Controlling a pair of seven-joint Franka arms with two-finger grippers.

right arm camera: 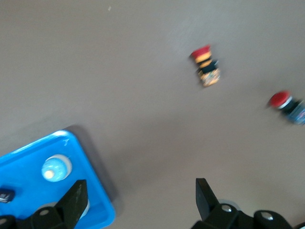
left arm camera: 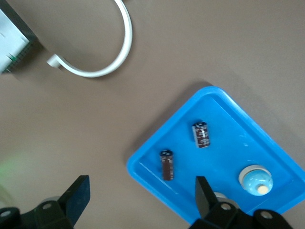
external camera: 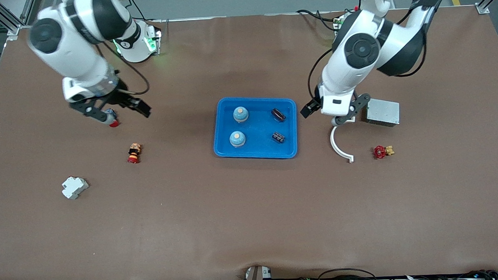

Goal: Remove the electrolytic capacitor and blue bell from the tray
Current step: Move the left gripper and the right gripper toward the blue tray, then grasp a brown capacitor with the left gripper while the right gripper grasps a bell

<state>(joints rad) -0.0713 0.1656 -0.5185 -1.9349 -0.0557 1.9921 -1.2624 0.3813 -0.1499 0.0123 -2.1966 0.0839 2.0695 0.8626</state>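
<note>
A blue tray (external camera: pixel 256 100) sits mid-table and holds two blue dome bells (external camera: pixel 240 114) (external camera: pixel 237 138) and two dark capacitors (external camera: pixel 278 114) (external camera: pixel 278 137). My left gripper (external camera: pixel 335 108) hovers open and empty over the table beside the tray, toward the left arm's end. In the left wrist view, the tray's corner (left arm camera: pixel 143 167), both capacitors (left arm camera: pixel 201 135) (left arm camera: pixel 167 165) and one bell (left arm camera: pixel 256 180) lie below the open left gripper (left arm camera: pixel 141 198). My right gripper (external camera: pixel 117 111) is open and empty over the table toward the right arm's end. Its wrist view has the tray (right arm camera: pixel 95 210) and a bell (right arm camera: pixel 55 168) beside the right gripper (right arm camera: pixel 141 200).
A white curved piece (external camera: pixel 339 145), a grey metal box (external camera: pixel 382 111) and a red valve (external camera: pixel 383 152) lie toward the left arm's end. Toward the right arm's end are a red push button (external camera: pixel 134 153), another button (external camera: pixel 112 118) under the right gripper, and a white breaker (external camera: pixel 74 187).
</note>
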